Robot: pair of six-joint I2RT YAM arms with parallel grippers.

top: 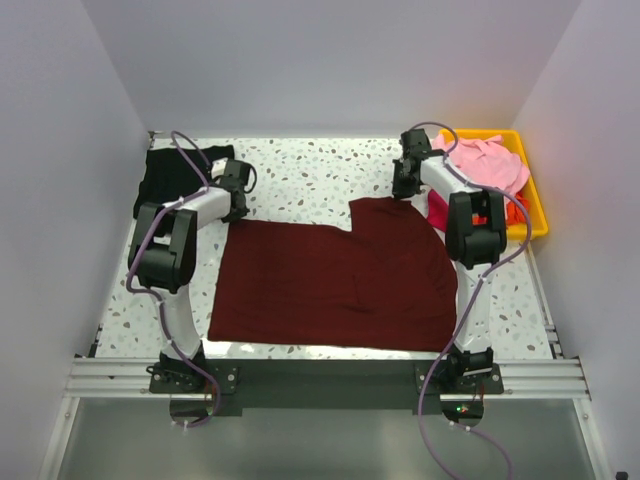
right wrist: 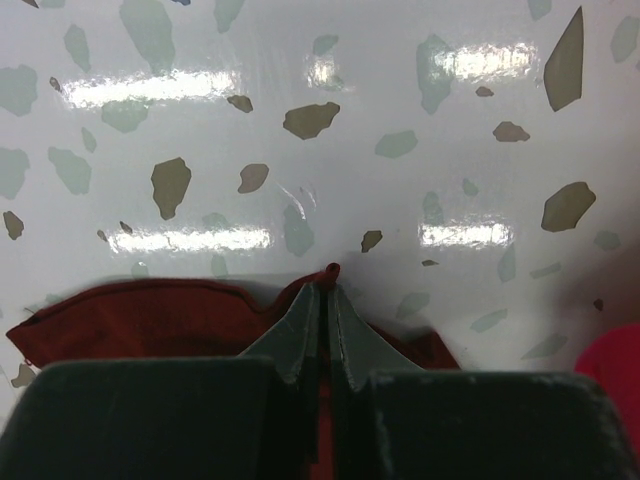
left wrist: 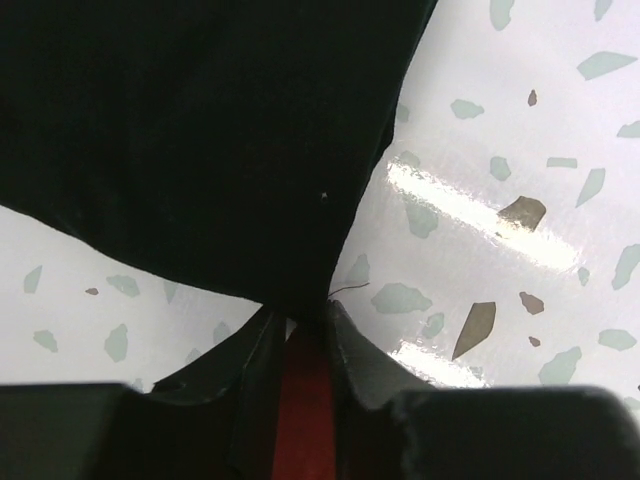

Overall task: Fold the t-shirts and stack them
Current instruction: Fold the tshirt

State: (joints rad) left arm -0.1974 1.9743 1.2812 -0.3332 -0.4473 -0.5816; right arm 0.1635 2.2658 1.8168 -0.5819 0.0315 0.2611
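A large dark maroon t-shirt [top: 330, 285] lies spread flat in the middle of the table. My left gripper [top: 238, 208] is at its far left corner, beside a black t-shirt [top: 165, 178] lying at the back left. In the left wrist view the jaws of this gripper [left wrist: 305, 315] stand narrow, maroon cloth [left wrist: 303, 400] fills the gap between them, and the black t-shirt [left wrist: 200, 130] lies just beyond the tips. My right gripper [top: 404, 192] is at the shirt's far right edge. Its jaws [right wrist: 326, 290] are shut on a small fold of the maroon hem [right wrist: 150, 320].
A yellow bin [top: 535, 215] stands at the back right with a light pink shirt [top: 490, 160], a magenta one [top: 437, 210] and an orange one [top: 515, 205] heaped in it. White walls close in the speckled table [top: 320, 165] on three sides.
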